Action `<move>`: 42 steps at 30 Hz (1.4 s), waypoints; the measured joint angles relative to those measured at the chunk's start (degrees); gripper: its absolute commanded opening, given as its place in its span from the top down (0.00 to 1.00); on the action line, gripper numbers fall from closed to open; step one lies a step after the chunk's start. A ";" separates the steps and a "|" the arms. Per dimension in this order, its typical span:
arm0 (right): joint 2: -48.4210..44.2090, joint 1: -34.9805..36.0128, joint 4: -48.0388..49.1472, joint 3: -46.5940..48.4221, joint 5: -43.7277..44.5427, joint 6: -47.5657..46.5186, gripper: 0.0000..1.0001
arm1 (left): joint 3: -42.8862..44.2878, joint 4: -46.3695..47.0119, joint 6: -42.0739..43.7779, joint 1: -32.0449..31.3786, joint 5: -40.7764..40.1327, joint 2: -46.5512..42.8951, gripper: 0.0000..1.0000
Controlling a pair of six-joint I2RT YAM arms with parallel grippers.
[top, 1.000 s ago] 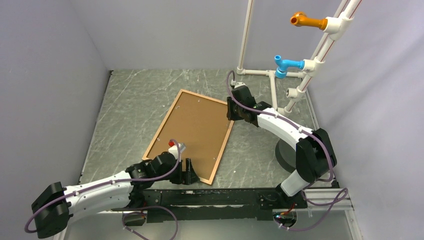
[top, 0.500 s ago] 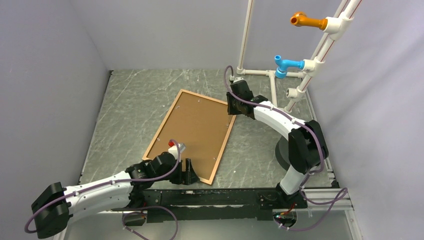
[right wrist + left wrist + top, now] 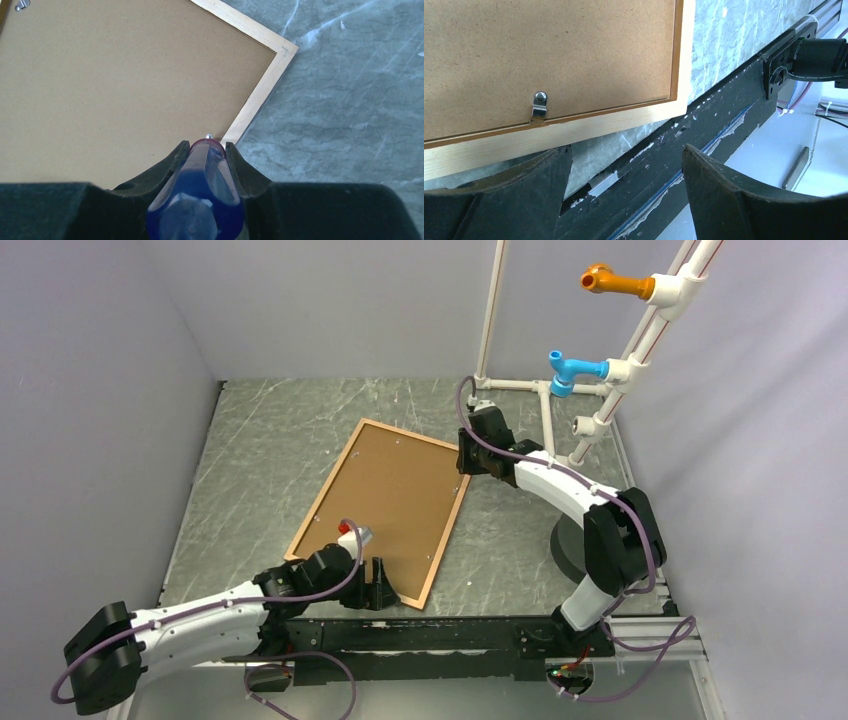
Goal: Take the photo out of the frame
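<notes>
Light-brown board, the back of the photo (image 3: 385,495), faces up in the middle of the overhead view. It sits inside the frame (image 3: 445,531), whose pale wooden back borders it on every side. The frame lies flat and skewed on the grey marbled surface (image 3: 260,440).

In the left wrist view a small metal clip (image 3: 539,105) stands at the board's lower edge, beside the rail. A second clip (image 3: 208,136) shows at the centre of the right wrist view, by the frame's inner edge.

The right claw (image 3: 207,145), at the frame's right corner in the overhead view, is narrowly closed on a blue translucent tool handle (image 3: 197,200) that points toward that second clip. The left claw (image 3: 626,152) is spread wide and holds nothing, near the frame's bottom corner.
</notes>
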 measured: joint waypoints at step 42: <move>-48.72 0.33 2.86 -33.75 -8.57 0.72 1.00 | 11.41 -15.41 6.80 0.00 -7.39 -4.37 0.09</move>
